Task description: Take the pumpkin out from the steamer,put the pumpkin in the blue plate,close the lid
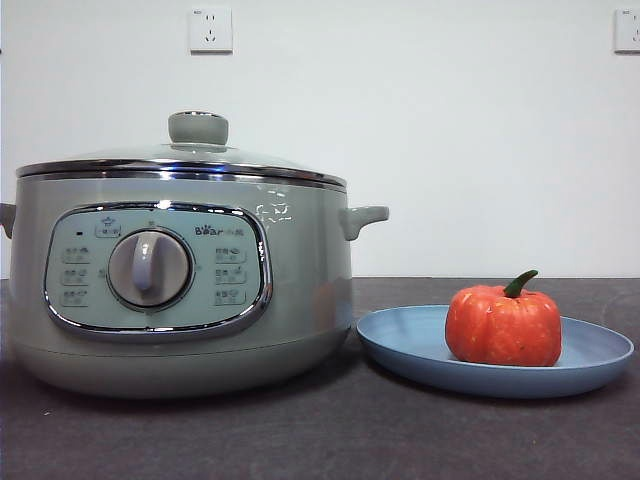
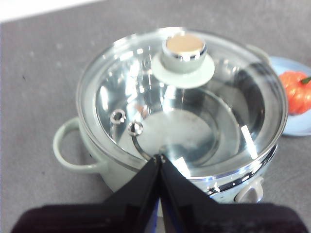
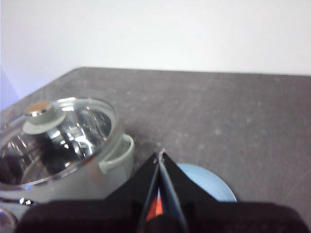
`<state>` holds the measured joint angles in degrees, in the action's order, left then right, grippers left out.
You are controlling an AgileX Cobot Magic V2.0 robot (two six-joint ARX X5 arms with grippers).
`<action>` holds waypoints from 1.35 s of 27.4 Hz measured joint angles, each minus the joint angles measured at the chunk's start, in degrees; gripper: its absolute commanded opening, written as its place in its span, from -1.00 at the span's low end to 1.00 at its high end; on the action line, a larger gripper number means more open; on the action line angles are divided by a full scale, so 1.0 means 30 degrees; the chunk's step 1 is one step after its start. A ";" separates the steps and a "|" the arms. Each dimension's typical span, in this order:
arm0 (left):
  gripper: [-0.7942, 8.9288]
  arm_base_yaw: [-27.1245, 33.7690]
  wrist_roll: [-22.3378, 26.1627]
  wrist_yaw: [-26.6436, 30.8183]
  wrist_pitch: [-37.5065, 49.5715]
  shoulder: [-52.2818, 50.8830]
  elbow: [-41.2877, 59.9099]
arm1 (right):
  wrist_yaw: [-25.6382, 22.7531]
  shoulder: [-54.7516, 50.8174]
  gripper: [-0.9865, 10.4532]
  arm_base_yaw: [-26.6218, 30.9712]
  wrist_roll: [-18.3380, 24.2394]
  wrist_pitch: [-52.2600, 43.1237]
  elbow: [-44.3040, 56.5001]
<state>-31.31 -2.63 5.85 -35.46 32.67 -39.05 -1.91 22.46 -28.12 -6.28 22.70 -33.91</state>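
Pumpkin sits upright in the blue plate, just beside the steamer, and the lid rests seated on the steamer's rim, so the task looks complete. Left gripper hangs back on the near side of the steamer, clenched and empty; the knob lies beyond its tips. Right gripper, also clenched and empty, hovers back on the near side of the plate and the pumpkin, which is mostly hidden behind its jaws. Neither touches anything on the tabletop.
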 measured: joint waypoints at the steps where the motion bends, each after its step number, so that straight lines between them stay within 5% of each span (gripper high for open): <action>1: -0.84 0.0000 -0.0007 0.0000 0.0000 0.0066 0.0000 | -0.0182 0.0007 -0.83 0.0000 -0.0029 0.0153 0.0000; 13: -0.84 0.0189 -0.0007 -0.0087 -0.0270 -0.0379 0.0007 | -0.0911 0.0007 -0.83 0.0000 -0.0131 0.1865 0.0000; 18: -0.84 0.2455 0.0663 -0.0736 -0.0255 -0.3235 0.0022 | -0.0925 0.0007 -0.83 0.0000 -0.0131 0.2637 0.0000; 26: -0.84 0.8073 0.1311 -0.0736 0.5027 -0.8225 0.1676 | -0.0925 0.0007 -0.83 0.0000 -0.0131 0.3534 0.0000; 37: -0.84 0.8852 0.1348 -0.1013 0.9457 -1.0768 0.9675 | -0.0933 0.0007 -0.83 0.0000 -0.0131 0.3934 0.0000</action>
<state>-4.75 1.41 2.81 -7.09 0.36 -10.02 -4.71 22.48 -28.12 -6.68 34.50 -33.91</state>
